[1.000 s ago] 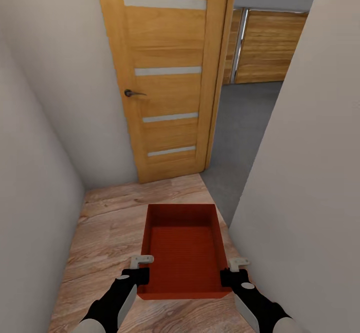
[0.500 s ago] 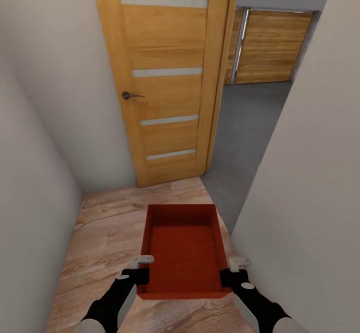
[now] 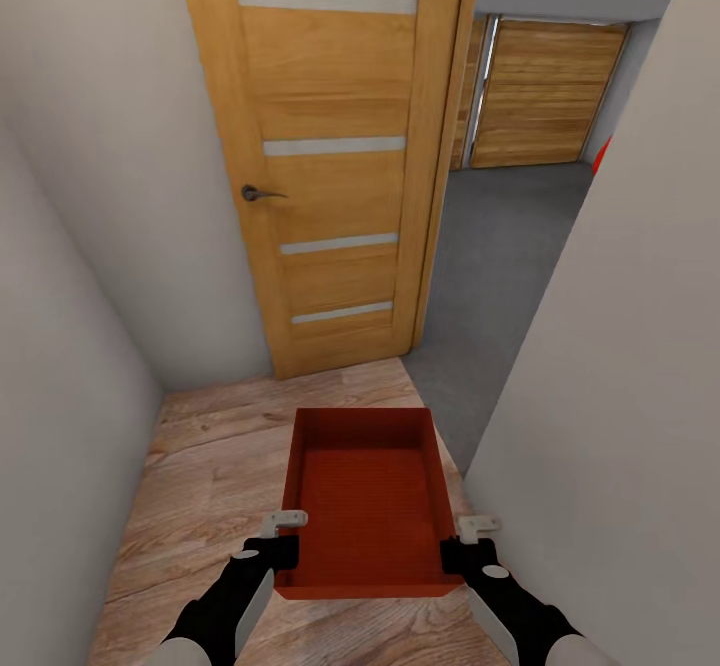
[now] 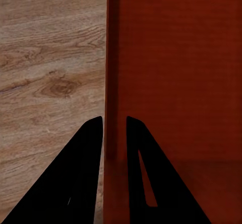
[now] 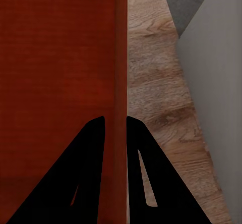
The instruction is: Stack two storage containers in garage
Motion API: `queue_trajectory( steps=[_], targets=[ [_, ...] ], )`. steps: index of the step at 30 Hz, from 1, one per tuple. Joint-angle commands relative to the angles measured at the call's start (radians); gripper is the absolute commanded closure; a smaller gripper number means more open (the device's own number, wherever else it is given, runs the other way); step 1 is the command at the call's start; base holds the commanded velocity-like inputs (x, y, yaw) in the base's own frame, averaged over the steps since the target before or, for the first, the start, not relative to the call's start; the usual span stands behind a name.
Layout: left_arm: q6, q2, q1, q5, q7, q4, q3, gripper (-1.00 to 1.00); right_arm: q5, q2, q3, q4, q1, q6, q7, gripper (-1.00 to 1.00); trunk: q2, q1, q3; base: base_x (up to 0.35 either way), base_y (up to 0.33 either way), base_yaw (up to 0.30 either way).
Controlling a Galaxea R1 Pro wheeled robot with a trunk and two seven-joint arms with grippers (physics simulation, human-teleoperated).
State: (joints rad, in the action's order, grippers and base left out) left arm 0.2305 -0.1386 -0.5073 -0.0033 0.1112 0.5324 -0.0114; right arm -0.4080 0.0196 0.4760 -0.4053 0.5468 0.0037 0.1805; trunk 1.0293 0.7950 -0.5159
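From the head: one orange-red storage container held up over the wood-plank floor, long way pointing ahead toward the open doorway. Left gripper on the left wall near the back corner, right gripper on the right wall across from it. Both arms just as near. Wooden door swung open on the left, white wall close on the right, grey garage floor ahead and a bit to the right. Tight gap, so careful steering needed, probably.

From the left wrist: container wall right between the two dark fingers, squeezed tight.

From the right wrist: same thing, thin wall pinched between the fingers, wood planks and grey floor beside it.
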Motion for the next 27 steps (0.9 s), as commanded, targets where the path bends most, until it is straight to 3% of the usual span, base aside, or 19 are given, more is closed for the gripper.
queue_trajectory(
  steps=[1, 10, 27],
  targets=[
    [0.007, 0.001, 0.000, -0.022, 0.007, 0.006, -0.011, 1.00, -0.014, 0.025, -0.010, 0.014, 0.001, -0.001, 0.017, 1.00, 0.001, 0.000, -0.001, 0.000, 0.000, 0.000],
    [0.007, 0.001, 0.000, -0.021, 0.006, 0.006, -0.011, 1.00, -0.014, 0.026, -0.009, 0.014, 0.001, -0.005, 0.016, 1.00, 0.001, 0.000, -0.001, 0.025, 0.000, 0.000],
    [0.007, 0.002, 0.000, -0.021, 0.002, 0.006, -0.012, 1.00, -0.014, 0.025, -0.008, 0.014, 0.001, -0.002, 0.016, 1.00, 0.001, 0.000, -0.001, 0.279, 0.050, 0.000]
  ],
)
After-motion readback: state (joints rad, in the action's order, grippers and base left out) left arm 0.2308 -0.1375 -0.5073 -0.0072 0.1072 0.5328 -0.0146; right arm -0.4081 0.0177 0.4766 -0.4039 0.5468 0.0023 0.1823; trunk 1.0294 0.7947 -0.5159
